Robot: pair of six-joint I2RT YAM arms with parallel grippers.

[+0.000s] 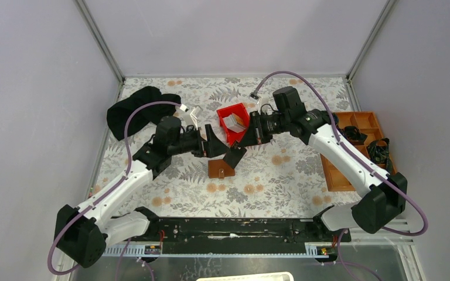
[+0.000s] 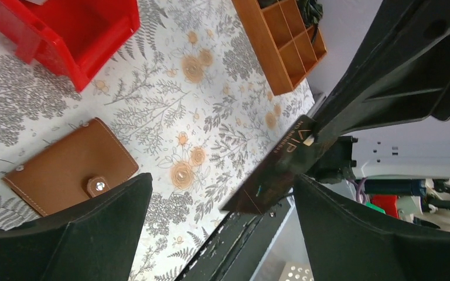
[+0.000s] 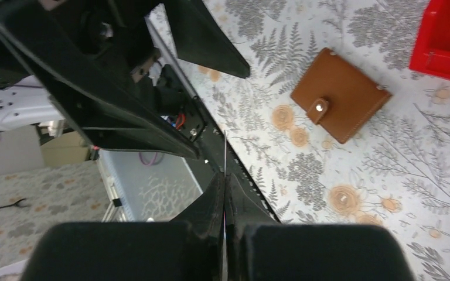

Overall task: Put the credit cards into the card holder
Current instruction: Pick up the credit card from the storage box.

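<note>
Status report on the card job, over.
Right gripper jaws shut on dark card. Left gripper jaws open, empty. Card holder on table, clasp shut: needs opening.

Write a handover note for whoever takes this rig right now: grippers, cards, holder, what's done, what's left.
Left gripper: open, empty, facing the held card.
Right gripper: shut on a dark card marked VIP, held above the table.
Card holder: flat on the table near the red bin, closed, clasp fastened.
Done: one card lifted.
Left: open the holder and slide this card in. Other cards can be made out. The pale contents of the bin look like a stack of cards.
</note>
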